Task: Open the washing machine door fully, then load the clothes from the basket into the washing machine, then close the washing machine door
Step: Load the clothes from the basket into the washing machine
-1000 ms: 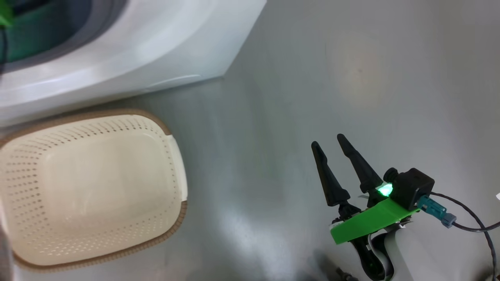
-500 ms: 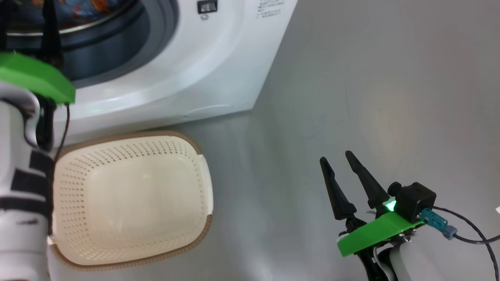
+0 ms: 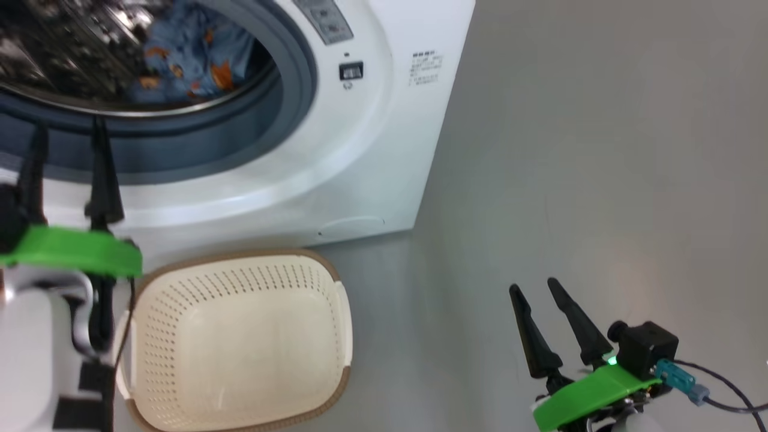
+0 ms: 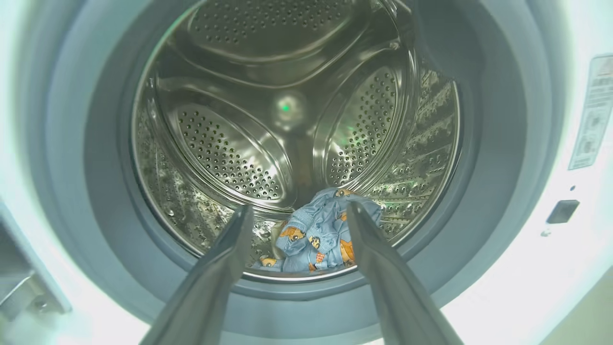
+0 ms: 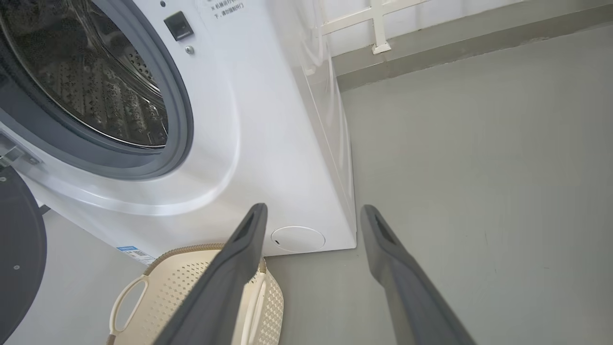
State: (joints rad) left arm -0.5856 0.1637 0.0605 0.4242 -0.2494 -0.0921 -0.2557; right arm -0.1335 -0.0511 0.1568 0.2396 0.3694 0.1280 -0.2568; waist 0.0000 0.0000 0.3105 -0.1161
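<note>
The washing machine [image 3: 360, 150] stands with its drum uncovered. The light-blue printed clothes [image 3: 192, 60] lie at the bottom of the steel drum, also seen as clothes [image 4: 316, 235] in the left wrist view. The cream basket [image 3: 240, 257] sits on the floor in front of the machine with nothing in it. My left gripper [image 3: 69, 126] is open and empty, pointing at the drum mouth just outside the gasket. My right gripper [image 3: 533, 287] is open and empty over bare floor to the right. The washing machine door [image 5: 19, 249] shows as a dark round edge swung out at the left.
Grey floor [image 3: 600, 180] stretches to the right of the machine. A wall base and white frame [image 5: 378, 28] run behind the machine in the right wrist view. A cable [image 3: 720, 402] trails from my right wrist.
The head camera has tilted up, so the drum and the clothes inside came into view. My left arm has come into the picture in front of the drum. Both grippers stay open.
</note>
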